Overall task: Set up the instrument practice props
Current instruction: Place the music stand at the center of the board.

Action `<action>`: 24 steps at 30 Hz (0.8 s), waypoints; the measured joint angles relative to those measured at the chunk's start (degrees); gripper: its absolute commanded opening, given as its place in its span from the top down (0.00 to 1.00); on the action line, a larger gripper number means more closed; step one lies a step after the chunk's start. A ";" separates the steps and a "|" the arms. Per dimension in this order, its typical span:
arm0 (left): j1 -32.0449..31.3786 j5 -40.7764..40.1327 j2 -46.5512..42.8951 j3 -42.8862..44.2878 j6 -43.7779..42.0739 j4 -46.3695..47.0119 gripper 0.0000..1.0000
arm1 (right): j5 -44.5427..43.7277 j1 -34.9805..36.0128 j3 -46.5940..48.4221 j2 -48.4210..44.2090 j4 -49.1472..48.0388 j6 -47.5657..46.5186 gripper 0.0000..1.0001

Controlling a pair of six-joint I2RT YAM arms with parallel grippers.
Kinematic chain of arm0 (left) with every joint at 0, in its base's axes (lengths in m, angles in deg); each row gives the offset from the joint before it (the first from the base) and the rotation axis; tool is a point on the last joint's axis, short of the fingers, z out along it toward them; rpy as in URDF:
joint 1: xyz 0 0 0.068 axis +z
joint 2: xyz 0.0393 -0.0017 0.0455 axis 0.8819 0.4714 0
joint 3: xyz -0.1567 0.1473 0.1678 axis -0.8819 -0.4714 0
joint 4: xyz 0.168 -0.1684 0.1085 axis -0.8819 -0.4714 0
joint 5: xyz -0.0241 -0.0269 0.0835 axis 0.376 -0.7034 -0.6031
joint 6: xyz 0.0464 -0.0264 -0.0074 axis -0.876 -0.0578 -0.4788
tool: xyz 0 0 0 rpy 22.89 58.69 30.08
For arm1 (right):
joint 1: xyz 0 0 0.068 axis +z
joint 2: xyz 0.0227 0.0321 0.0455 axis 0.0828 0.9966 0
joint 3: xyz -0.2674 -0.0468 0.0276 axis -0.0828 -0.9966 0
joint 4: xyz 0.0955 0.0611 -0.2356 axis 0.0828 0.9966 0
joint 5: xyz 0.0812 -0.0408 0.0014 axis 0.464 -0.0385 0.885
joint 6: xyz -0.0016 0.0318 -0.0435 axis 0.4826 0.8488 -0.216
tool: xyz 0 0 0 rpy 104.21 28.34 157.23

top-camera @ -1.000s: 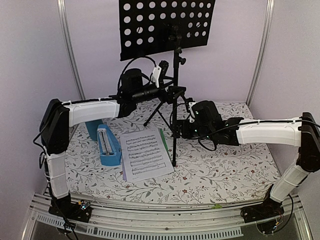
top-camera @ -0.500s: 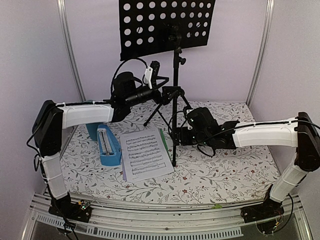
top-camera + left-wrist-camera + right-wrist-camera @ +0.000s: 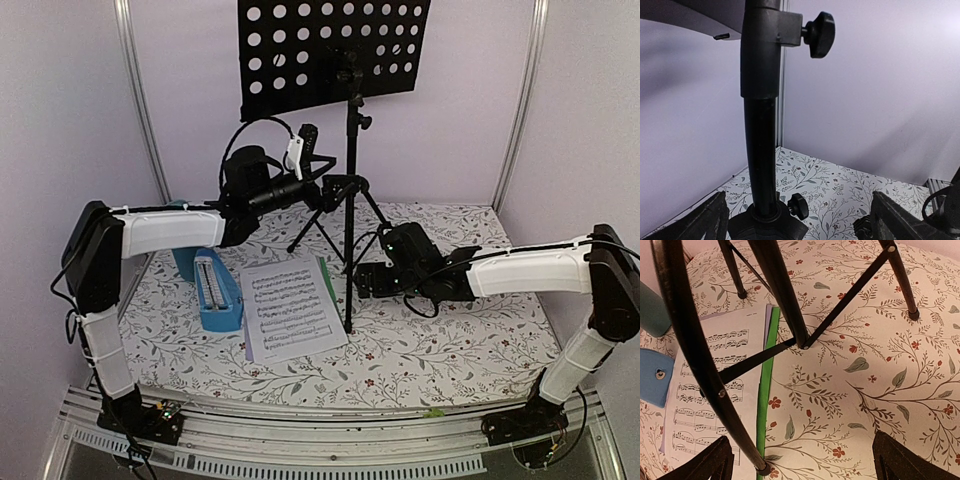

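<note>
The black music stand (image 3: 349,215) stands upright mid-tabletop (image 3: 450,340), tall, stiff and likely top-heavy under its perforated desk, so I'd take it by the pole just above the tripod hub, where the left gripper (image 3: 343,184) hangs spread wide, the right gripper (image 3: 362,281) equally agape by the legs.

lab test booth, plain walls (image 3: 60,100), aluminium frame (image 3: 142,100)

Black music stand pole (image 3: 760,150) upright in the centre, between the wide-spread fingers of the left gripper (image 3: 800,222), apart from both. High on its right a clamp knob (image 3: 820,34), low down a smaller knob (image 3: 796,205). Behind, flowered tablecloth (image 3: 840,185) and pale wall (image 3: 875,100).
</note>
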 measured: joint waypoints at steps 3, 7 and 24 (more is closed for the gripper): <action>0.00 0.13 0.00 -0.24 -0.17 0.07 0.01 | 0.24 -0.83 -0.61 0.00 0.35 0.13 0.01; 0.00 0.17 0.00 -0.79 -0.66 -0.13 0.01 | 0.55 -1.20 -1.36 -0.02 0.39 0.15 0.01; 0.57 0.22 0.04 1.01 -2.71 -2.93 0.03 | 3.43 -1.77 -6.16 -4.66 0.42 0.79 0.01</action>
